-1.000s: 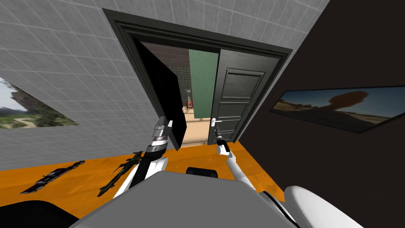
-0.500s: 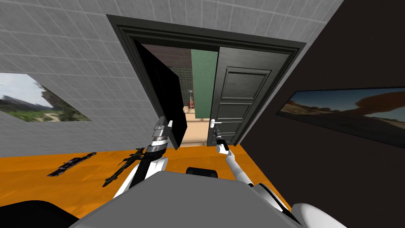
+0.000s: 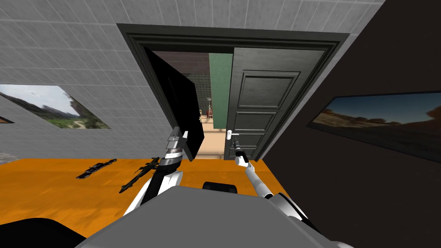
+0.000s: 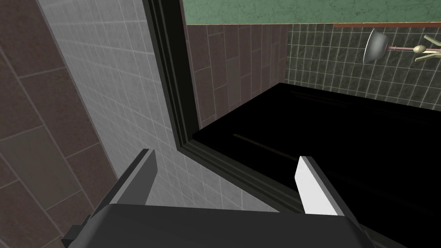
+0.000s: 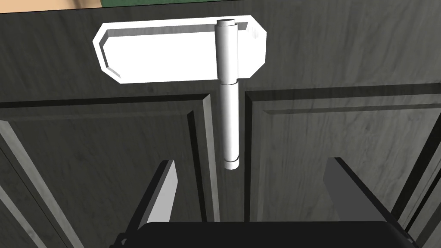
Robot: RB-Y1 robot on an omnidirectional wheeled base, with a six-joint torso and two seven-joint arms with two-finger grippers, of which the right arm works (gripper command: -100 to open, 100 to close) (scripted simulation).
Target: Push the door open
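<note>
Door point(image 5: 107, 163) — handle point(image 5: 228, 107) near right hand point(image 5: 252, 162)

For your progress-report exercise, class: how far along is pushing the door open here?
Done: the left leaf stands swung open. In hand: the right gripper, jaws open, faces the white handle of the right leaf, not gripping it. Left: pushing that leaf, which looks closed.

Dark grey wood-grained door point(image 3: 263, 101), white handle point(image 5: 228, 116), orange floor point(image 3: 51, 189), pale grey tiled wall point(image 3: 64, 51), black side wall point(image 3: 387, 51)
</note>
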